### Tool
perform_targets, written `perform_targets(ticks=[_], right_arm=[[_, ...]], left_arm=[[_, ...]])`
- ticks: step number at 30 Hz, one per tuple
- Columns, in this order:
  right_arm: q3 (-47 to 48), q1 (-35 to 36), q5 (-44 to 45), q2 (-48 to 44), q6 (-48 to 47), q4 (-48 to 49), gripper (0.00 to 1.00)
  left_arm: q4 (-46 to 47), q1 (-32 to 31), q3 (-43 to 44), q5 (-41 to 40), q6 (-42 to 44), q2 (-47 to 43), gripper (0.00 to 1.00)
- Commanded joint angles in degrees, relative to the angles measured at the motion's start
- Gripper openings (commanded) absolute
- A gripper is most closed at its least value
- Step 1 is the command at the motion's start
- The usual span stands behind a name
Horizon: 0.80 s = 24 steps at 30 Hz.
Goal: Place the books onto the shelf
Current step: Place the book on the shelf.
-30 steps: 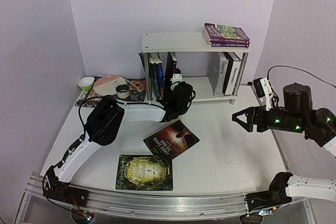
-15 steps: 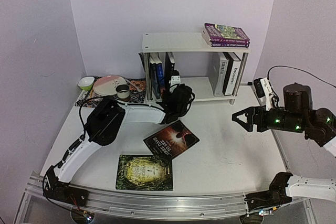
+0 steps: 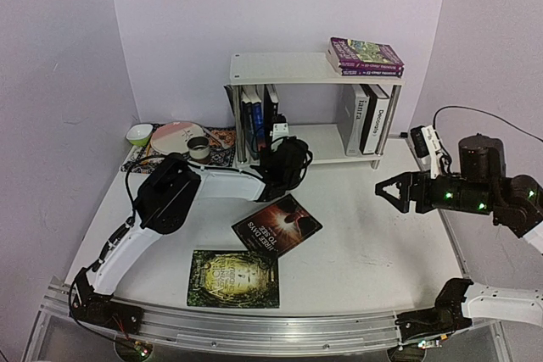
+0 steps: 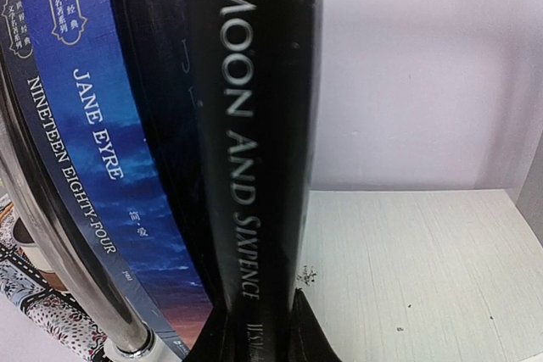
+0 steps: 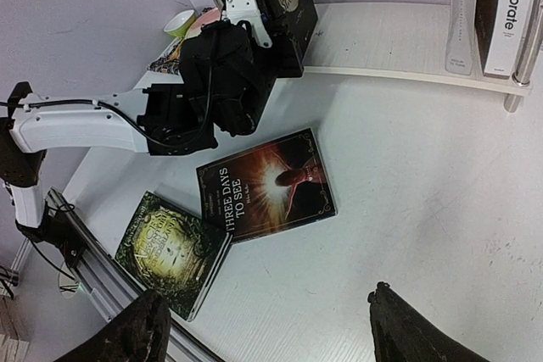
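The black book [image 4: 254,150], Moon and Sixpence down its spine, stands upright on the lower tier of the shelf [image 3: 314,68], towards the left end, and the left gripper [image 4: 259,338] is right there with its jaws pinching the foot of that spine, one finger on each side. Just left of it, the blue books [image 4: 110,167], Jane Eyre and Nineteen Eighty-Four, stand packed in beside the chrome leg [image 4: 59,243]. At the right end of the same tier, two white books [image 3: 371,118] stand upright, one reading Decorate, and on the top board a pair of purple paperbacks [image 3: 365,57] lies flat in a stack at the right end. Down on the worktop [image 3: 373,243], two more lie face up in front of the shelf: Three Days to See [image 3: 277,225], and close beside it the green book [image 3: 234,279], nearer the arm bases. The right gripper [image 3: 383,192] hovers above the right side of the worktop, jaws spread wide, well apart from every book. A patterned mat [image 3: 222,137] with dishes sits to the left of the shelf
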Motion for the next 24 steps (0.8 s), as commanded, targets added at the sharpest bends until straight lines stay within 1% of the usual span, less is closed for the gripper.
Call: perform_targets(ticks=[1, 3, 8, 22, 24], right_arm=[[1.3, 0.1, -0.6, -0.6, 0.4, 1.8, 0.81], [1.3, 0.1, -0.6, -0.6, 0.4, 1.8, 0.81], [1.2, 0.1, -0.7, -0.6, 0.5, 1.8, 0.81], [1.1, 0.1, -0.8, -0.4, 0.4, 2.0, 0.81], [1.1, 0.1, -1.0, -0.2, 0.4, 2.0, 0.81]], left_arm=[[0.7, 1.1, -0.2, -4.8, 1.5, -5.0, 0.17], [0.7, 1.0, -0.3, -4.3, 1.5, -5.3, 0.21], [0.7, 1.0, -0.6, -3.7, 1.5, -5.9, 0.28], [0.8, -0.3, -1.6, -4.0, 2.1, -7.2, 0.28], [0.8, -0.7, -2.1, -4.1, 1.8, -7.6, 0.30]])
